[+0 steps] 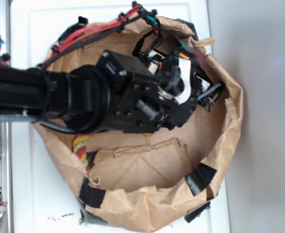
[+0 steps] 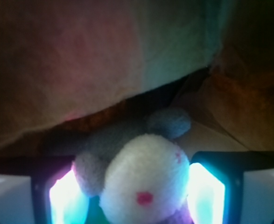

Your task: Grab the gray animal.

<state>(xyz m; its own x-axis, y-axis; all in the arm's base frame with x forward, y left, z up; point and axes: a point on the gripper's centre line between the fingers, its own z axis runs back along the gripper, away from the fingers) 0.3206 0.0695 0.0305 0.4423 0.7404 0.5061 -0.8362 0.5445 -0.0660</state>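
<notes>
Two views logged. In the wrist view we see the gray animal (image 2: 141, 186) at 6 o'clock of the frame, lying between the two glowing fingers (image 2: 207, 193) of the gripper (image 2: 139, 198). Its cream face with the red nose dot points toward the camera, one gray ear at 1 o'clock of the face, another gray lobe at 9 o'clock. Both pads sit right against the sides of the head, so we read the jaws as closed in on the toy, pinching it. Behind it, brown paper wall fills the frame from 9 through 3 o'clock, dim and tinted.

In the exterior view we see the black arm (image 1: 84, 97) entering from 9 o'clock and reaching into the brown paper bag (image 1: 132, 204), whose rim is patched with black tape. The toy itself is hidden under the arm there. A red-yellow-green rope (image 1: 81, 148) shows at 7 o'clock of the arm, partly covered, inside the bag's wall. The bag rests on a white surface (image 1: 35, 204).
</notes>
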